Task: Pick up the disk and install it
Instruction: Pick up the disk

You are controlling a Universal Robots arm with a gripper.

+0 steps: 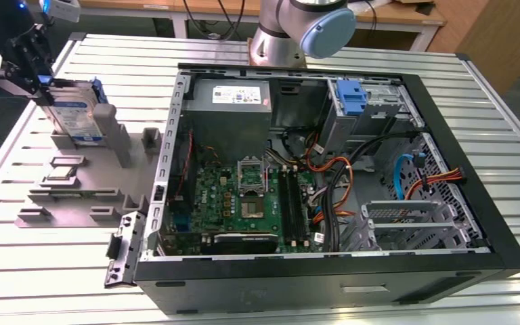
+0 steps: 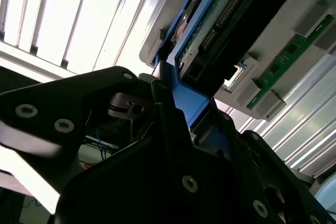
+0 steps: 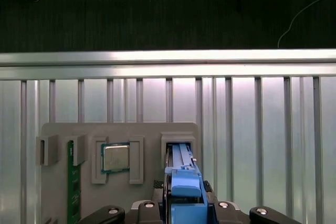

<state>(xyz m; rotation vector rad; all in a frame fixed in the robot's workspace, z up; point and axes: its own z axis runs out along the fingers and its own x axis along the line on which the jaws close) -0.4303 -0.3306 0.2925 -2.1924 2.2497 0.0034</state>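
Observation:
The disk (image 1: 78, 115) stands on edge in a slot of the grey holder (image 1: 79, 203), at the exterior view's left, beside the open computer case. It is silver-grey with a white-and-blue label and a blue carrier frame. My gripper (image 1: 45, 88) sits at the disk's upper edge, shut on the blue carrier. In the first wrist view the blue carrier (image 3: 183, 179) runs from the holder's slot back between my fingers. In the second wrist view the dark fingers (image 2: 173, 145) clamp the blue frame (image 2: 185, 100), with the disk's connector side (image 2: 220, 22) just beyond.
The open computer case (image 1: 490, 223) lies on the slatted metal table (image 1: 52, 284). Inside it are a blue bracket (image 1: 354, 98) on the drive bay, a grey power supply (image 1: 233, 95), the motherboard and cables. The holder also carries a processor (image 3: 115, 157) and a memory stick (image 3: 73, 182). The arm's base (image 1: 287, 34) stands behind the case.

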